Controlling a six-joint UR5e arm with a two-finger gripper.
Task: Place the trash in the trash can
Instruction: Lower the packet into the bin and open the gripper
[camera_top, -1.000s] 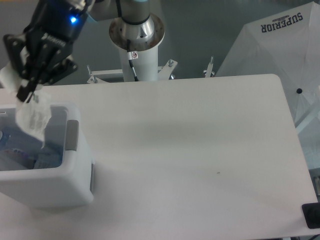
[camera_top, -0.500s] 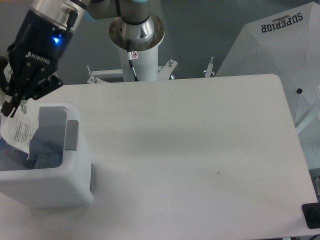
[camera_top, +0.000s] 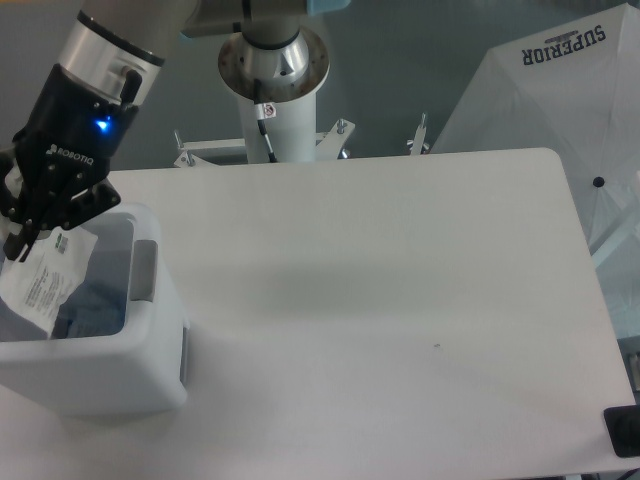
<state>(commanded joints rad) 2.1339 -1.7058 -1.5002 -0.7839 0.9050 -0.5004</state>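
Overhead view of the workstation as I see it from the remote console. The gripper, black with a lit blue indicator on its body, hangs over the left edge of the white table, directly above the open mouth of the trash can. Its two fingers are pressed together on the upper edge of the white plastic bag, which hangs down from them with its printed labels facing the camera. The lower part of the bag lies inside the bin's opening, against the left inner side. Behind and beside the bag I see bluish material at the bottom of the bin; I cannot tell whether it is the bottle. The trash can stands at the table's front left corner, pale grey-white with rounded corners, and a darker grey panel faces right toward the bare tabletop. The arm's round base column rises behind the table's far edge. A white umbrella printed "SUPERIOR" sits off the right rear corner.
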